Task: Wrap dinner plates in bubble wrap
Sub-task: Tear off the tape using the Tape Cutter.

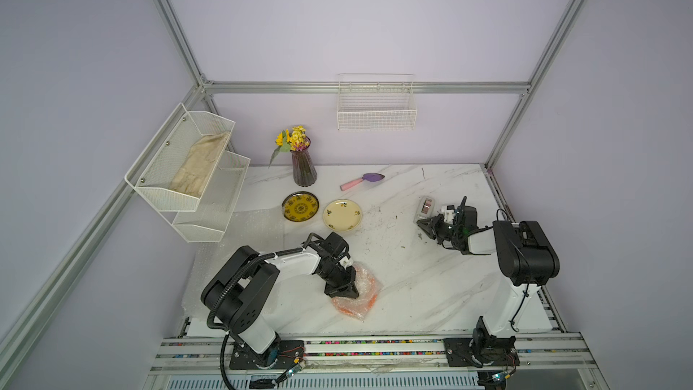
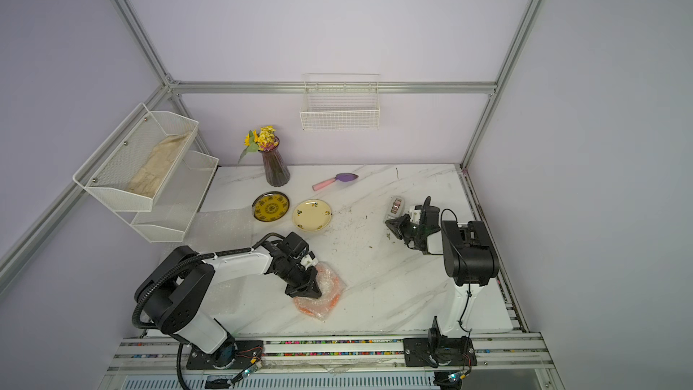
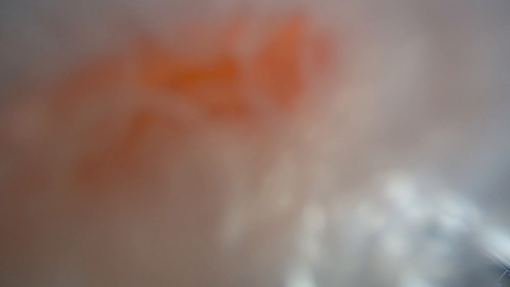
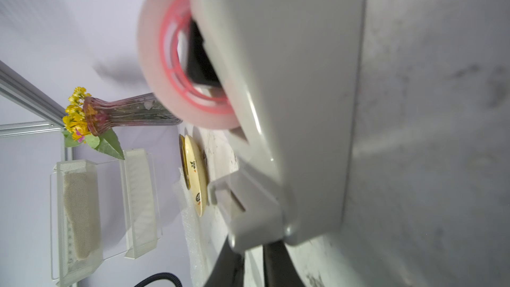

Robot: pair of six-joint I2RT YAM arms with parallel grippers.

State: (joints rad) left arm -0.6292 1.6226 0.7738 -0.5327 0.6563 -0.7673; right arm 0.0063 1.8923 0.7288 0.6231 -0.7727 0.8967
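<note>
Bubble wrap (image 1: 365, 275) round orange plate (image 1: 372, 299), L gripper (image 1: 345, 291) atop

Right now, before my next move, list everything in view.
orange plate: 1, orange, table front, inside bubble wrap
bubble wrap: 2 sheets, whitish; round orange plate, flat at table's left
yellow plate: 1, yellow, mid-table
cream plate: 1, cream, dark flowers, beside yellow plate
vase: 1, purple, yellow flowers, table back
trowel: 1, pink handle, purple blade, near vase
tape dispenser: 1, grey, pink roll, table right
shelf: 1, white mesh, mounted left, holds beige cloth
wire basket: 1, white, mounted back
left end effector: black, shut, on the wrapped orange plate
right end effector: black, shut, by tape dispenser
</note>
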